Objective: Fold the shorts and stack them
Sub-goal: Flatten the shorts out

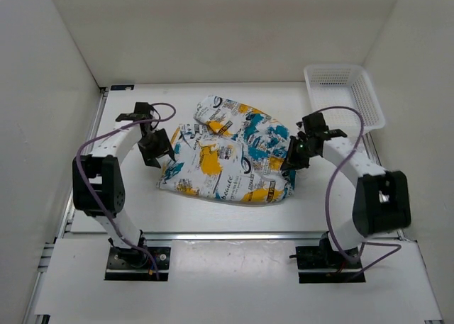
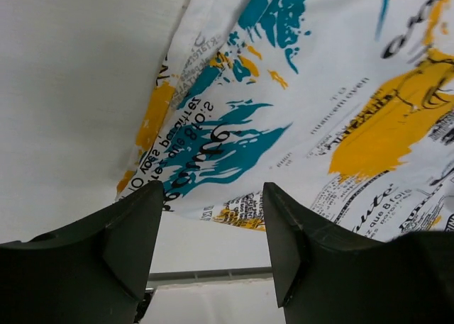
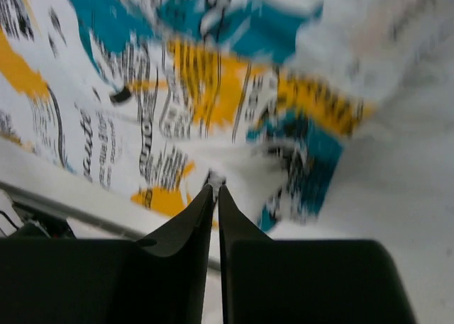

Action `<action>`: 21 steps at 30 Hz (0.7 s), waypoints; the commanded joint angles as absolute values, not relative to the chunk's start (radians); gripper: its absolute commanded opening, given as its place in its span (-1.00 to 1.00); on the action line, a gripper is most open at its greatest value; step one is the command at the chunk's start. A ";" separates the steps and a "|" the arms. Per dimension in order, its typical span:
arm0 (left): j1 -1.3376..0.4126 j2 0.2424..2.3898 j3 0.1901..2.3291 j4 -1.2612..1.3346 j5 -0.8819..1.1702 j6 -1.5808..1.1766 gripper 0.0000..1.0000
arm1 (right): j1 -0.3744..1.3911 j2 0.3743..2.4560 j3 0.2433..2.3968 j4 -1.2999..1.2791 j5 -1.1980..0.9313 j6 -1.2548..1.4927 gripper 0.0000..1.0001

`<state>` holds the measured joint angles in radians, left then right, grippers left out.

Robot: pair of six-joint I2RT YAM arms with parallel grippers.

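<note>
Looks like a robotics lab cell: white table [image 1: 234, 214] boxed in by bare white panels [image 1: 227, 26], aluminium rail [image 1: 234, 234] along its near edge, left arm [image 1: 99, 186] and right arm [image 1: 379, 200] bolted to black plates [image 1: 138, 262], purple cables [image 1: 330, 189] looping loose

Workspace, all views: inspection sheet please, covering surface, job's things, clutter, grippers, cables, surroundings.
Surface: white table, nothing seen on it besides the items below.
Job's things: shorts rumpled mid-table, unstacked.
Clutter: white mesh basket, far right corner.
Grippers: left gripper open at the shorts' left edge; right gripper shut on their right edge.
Cables: purple cables loop off both arms.
Surroundings: white walls on three sides.
</note>
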<state>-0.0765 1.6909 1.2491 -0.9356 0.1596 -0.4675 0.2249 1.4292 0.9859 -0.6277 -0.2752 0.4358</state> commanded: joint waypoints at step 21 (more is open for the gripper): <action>-0.130 1.629 1.052 -0.816 0.167 -0.594 0.28 | 0.187 0.994 0.525 -0.488 -0.140 0.702 0.31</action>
<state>-0.1322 1.5845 1.0672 -0.8799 0.1509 -0.5682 0.1970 0.9764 0.5453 -0.5667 -0.0975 0.6403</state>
